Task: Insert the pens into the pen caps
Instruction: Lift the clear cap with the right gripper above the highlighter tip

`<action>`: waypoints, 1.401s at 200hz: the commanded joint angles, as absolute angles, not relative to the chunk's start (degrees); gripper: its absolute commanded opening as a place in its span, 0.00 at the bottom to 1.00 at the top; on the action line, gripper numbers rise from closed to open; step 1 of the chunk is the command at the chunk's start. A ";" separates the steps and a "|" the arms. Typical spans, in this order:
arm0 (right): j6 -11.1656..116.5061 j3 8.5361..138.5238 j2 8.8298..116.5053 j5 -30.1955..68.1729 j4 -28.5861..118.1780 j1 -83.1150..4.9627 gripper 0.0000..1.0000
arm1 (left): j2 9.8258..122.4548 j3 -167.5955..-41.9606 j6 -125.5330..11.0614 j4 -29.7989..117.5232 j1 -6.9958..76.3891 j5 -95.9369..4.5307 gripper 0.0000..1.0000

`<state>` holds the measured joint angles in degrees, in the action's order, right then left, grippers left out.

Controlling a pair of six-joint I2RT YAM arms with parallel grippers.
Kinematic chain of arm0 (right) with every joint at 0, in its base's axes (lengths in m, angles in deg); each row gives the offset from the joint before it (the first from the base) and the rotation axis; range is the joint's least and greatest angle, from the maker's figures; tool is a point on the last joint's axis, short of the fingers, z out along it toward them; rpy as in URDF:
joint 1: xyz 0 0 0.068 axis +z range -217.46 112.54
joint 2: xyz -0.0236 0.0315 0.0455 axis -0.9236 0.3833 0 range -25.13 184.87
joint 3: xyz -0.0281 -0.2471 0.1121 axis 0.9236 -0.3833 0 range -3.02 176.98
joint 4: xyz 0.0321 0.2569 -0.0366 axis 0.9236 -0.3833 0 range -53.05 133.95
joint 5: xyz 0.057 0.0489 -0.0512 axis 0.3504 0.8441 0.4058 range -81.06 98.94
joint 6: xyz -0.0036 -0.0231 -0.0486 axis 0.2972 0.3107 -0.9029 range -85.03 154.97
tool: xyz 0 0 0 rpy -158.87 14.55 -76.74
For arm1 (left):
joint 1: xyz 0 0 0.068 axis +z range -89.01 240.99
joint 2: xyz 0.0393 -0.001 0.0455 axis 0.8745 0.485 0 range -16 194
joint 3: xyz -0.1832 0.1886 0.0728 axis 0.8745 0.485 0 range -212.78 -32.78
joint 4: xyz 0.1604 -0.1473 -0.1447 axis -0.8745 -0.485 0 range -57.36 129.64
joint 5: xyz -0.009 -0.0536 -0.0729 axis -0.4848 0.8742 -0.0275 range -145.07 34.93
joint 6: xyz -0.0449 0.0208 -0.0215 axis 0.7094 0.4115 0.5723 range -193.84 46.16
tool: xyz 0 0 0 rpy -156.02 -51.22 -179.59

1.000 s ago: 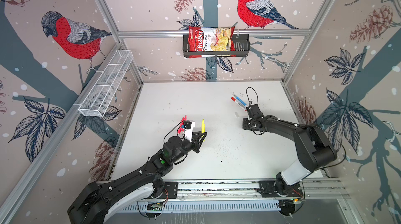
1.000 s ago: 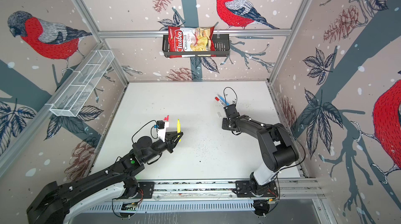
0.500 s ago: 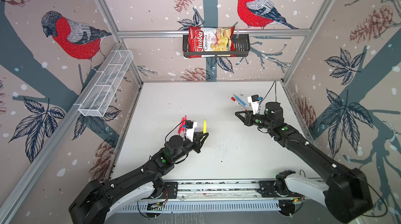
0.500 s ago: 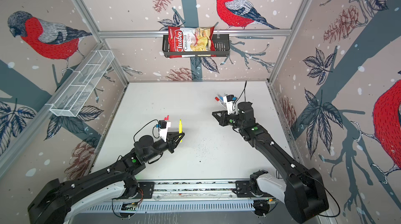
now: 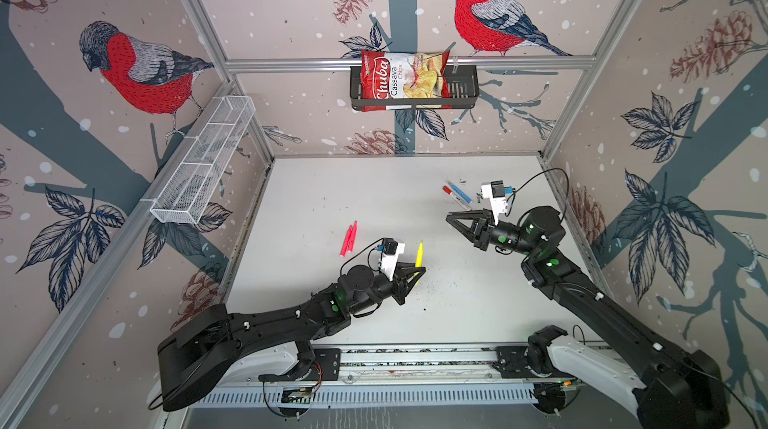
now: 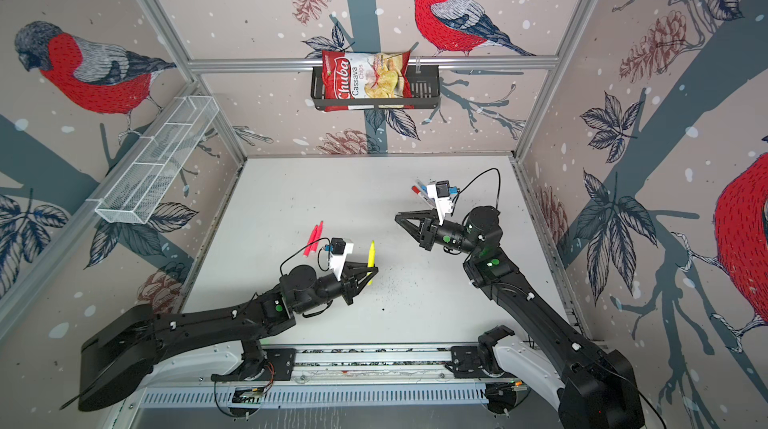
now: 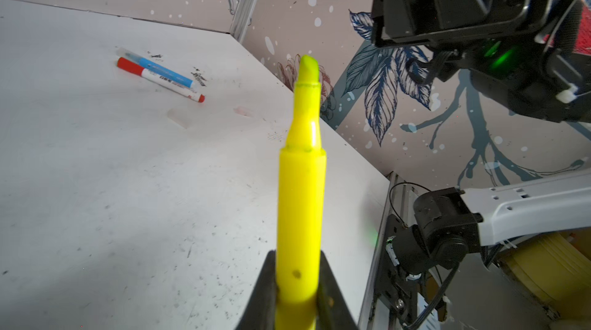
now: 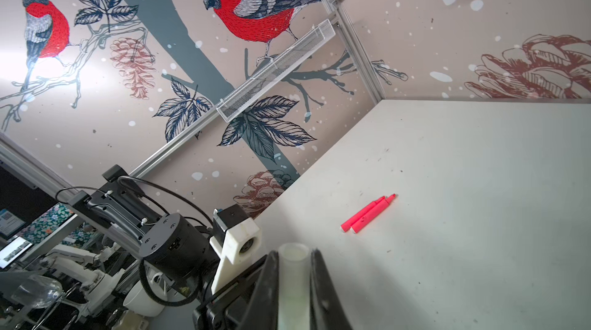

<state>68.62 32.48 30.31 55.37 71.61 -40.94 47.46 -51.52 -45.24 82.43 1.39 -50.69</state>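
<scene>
While both top views show the left gripper [image 5: 420, 270] clamped on the yellow pen [image 5: 420, 252] and the right gripper [image 5: 451, 217] shut, load indiscernible, the left wrist view shows the bare tip beyond the jaws, and the right wrist view a translucent cap [image 8: 292, 277] pinched, lower end cut off.

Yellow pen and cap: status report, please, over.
Left gripper shut on yellow pen, tip bare. Right gripper shut on translucent cap. Nothing between them.
</scene>
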 commanded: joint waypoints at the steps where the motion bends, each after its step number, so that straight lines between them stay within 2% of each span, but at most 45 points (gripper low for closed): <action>1: 70.94 32.75 29.57 56.66 77.21 -39.70 0.12 | 48.36 -53.19 -46.53 89.34 -0.16 -53.35 0.00; 98: 73.48 31.87 29.45 51.84 82.42 -34.76 0.10 | 50.90 -54.80 -46.64 92.63 -3.16 -53.60 0.00; 280: 75.91 29.41 30.68 46.30 87.36 -30.81 0.09 | 51.68 -56.20 -46.75 94.32 -4.36 -54.50 0.00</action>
<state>75.42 29.71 30.70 47.20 84.20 -31.12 51.50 -55.56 -45.77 91.65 -4.18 -53.99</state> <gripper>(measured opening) 0.150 0.175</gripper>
